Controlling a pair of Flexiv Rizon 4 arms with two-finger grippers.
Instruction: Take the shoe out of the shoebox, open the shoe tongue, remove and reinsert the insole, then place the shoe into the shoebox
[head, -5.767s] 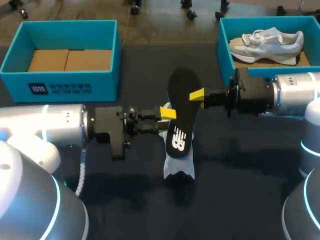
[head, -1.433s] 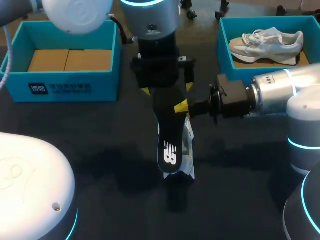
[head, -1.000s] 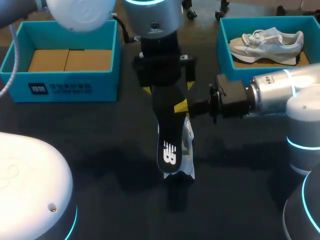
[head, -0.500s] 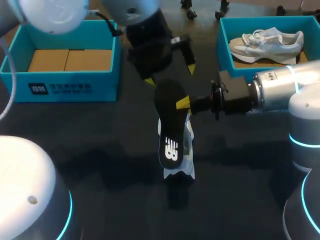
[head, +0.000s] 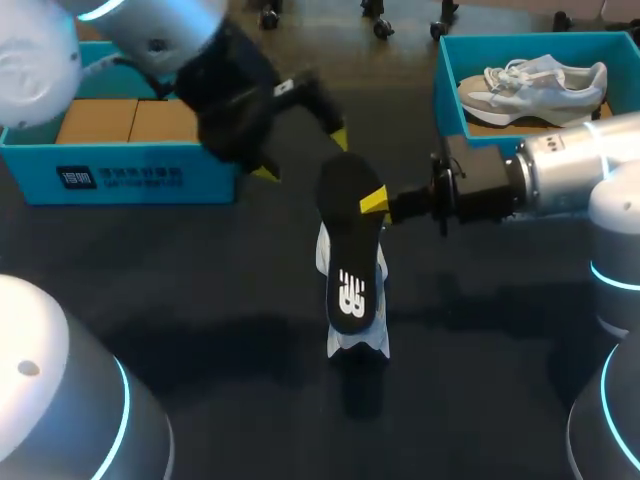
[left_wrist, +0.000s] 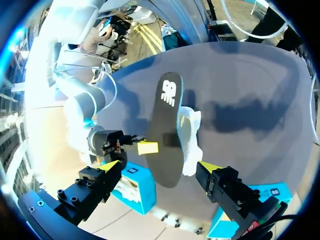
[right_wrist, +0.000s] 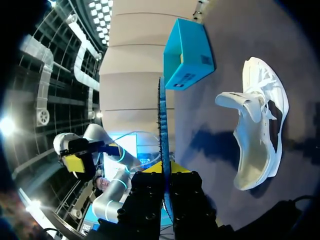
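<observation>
The dark table (head: 200, 300) carries two teal shoeboxes. The left shoebox (head: 120, 165) sits at ten o'clock with only cardboard inside, and the right shoebox (head: 446, 95) at two o'clock holds a second shoe (head: 535, 88). The white shoe (head: 362, 342) stands at the table's middle, a little toward six o'clock, and nothing grips it. Above it hangs the black insole (head: 348, 250), its long axis running twelve to six. It is mostly apart from the shoe, though I cannot tell whether its lower end touches. The right claw (head: 372, 203) is clamped on the insole's three o'clock edge, near the upper end. The left claw (head: 301, 154) hangs at eleven o'clock of the insole with its fingers spread wide, holding nothing.

The main risk, as I judge it, is that a single edge pinch lets the insole swivel or slip. Pushed down like that, its tip could snag the tongue or collar and buckle. With the shoe unheld, that push could also slide or tip it.
</observation>
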